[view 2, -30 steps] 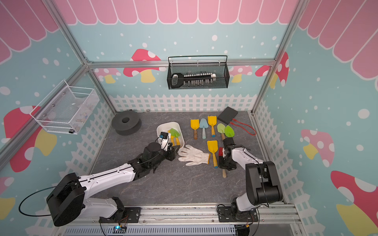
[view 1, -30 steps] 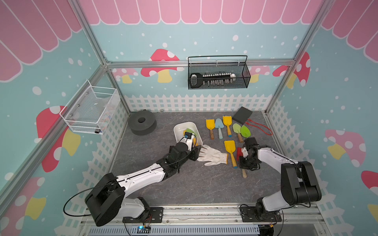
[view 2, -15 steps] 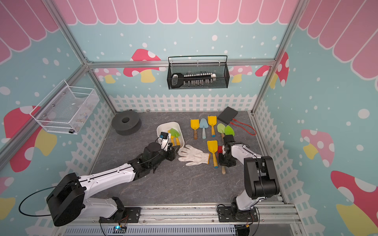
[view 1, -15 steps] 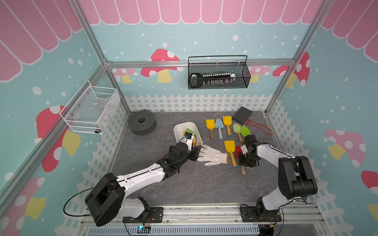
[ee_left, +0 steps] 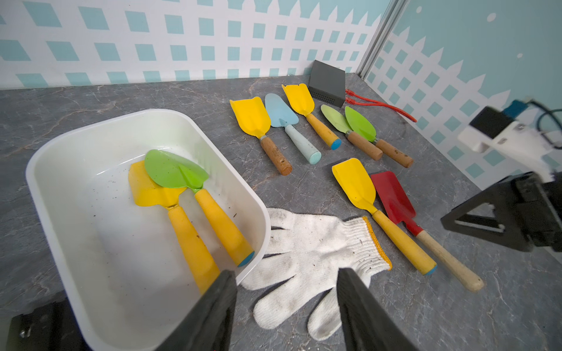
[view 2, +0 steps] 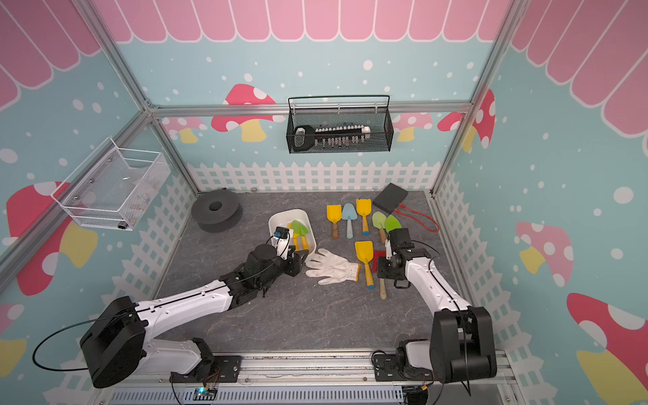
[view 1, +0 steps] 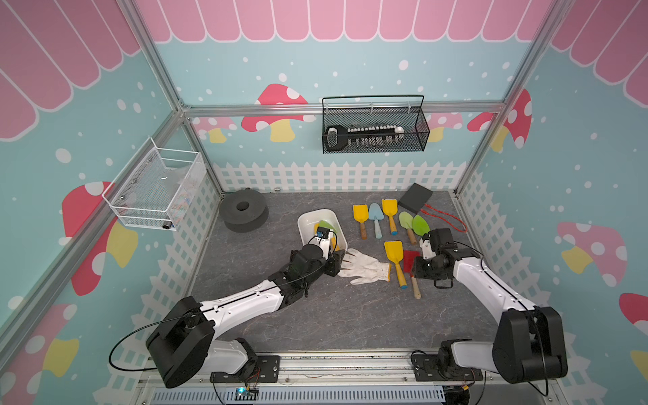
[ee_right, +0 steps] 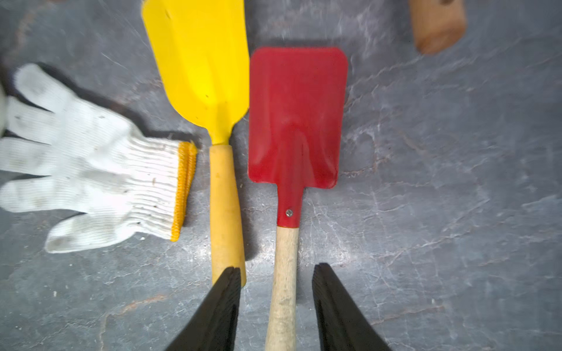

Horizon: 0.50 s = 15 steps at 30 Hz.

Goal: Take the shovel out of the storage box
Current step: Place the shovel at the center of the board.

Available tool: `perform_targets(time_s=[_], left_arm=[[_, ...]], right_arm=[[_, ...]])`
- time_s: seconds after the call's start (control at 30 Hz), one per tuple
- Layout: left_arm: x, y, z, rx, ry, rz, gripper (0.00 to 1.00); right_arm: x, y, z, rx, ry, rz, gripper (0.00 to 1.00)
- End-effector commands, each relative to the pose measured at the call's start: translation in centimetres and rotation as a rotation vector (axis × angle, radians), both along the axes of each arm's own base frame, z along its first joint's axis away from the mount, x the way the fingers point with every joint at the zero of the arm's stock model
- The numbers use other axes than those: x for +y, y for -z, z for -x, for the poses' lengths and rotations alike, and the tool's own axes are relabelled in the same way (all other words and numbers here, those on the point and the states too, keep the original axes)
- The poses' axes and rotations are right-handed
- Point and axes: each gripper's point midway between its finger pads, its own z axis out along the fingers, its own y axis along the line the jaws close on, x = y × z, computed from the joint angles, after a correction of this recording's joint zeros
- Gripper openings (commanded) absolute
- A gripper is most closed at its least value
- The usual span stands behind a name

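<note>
Left wrist view, contents: storage box (ee_left: 106, 133), white, on the grey table left of centre. Two shovels lie flat inside it, side by side, handles toward its near right corner. The blade of the green shovel (ee_left: 175, 170) overlaps that of the yellow shovel (ee_left: 182, 225).

Left claw (ee_left: 284, 273): released, jaws apart, holding nothing. It hangs over the box's near right corner and the white glove (ee_left: 310, 243) just right of the box.

Right claw (ee_right: 276, 267): released, jaws either side of the red shovel's (ee_right: 296, 121) wooden handle, not touching it. That shovel lies on the table right of the glove, beside a loose yellow shovel (ee_right: 200, 60).

Row of five shovels (view 1: 390, 210): far right.
</note>
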Motion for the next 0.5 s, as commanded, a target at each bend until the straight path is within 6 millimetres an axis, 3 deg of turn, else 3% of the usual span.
perform_targets(time_s=[0.0,0.17,0.37,0.47], left_arm=[[0.2,-0.3,-0.7,-0.011,-0.035,-0.032,0.57],[1.3,0.1,-1.5,-0.026,-0.103,-0.074,0.57],[3.5,0.1,-2.7,-0.047,-0.223,-0.14,0.58],[4.8,1.1,-4.0,0.008,-0.286,-0.168,0.58]], right_arm=[[1.4,-1.6,0.3,-0.059,-0.08,-0.02,0.45],[5.4,-4.5,-0.3,-0.205,-0.235,-0.07,0.48],[10.0,-6.6,-0.9,-0.267,-0.384,-0.065,0.47],[11.8,-7.4,-1.3,-0.27,-0.409,-0.09,0.47]])
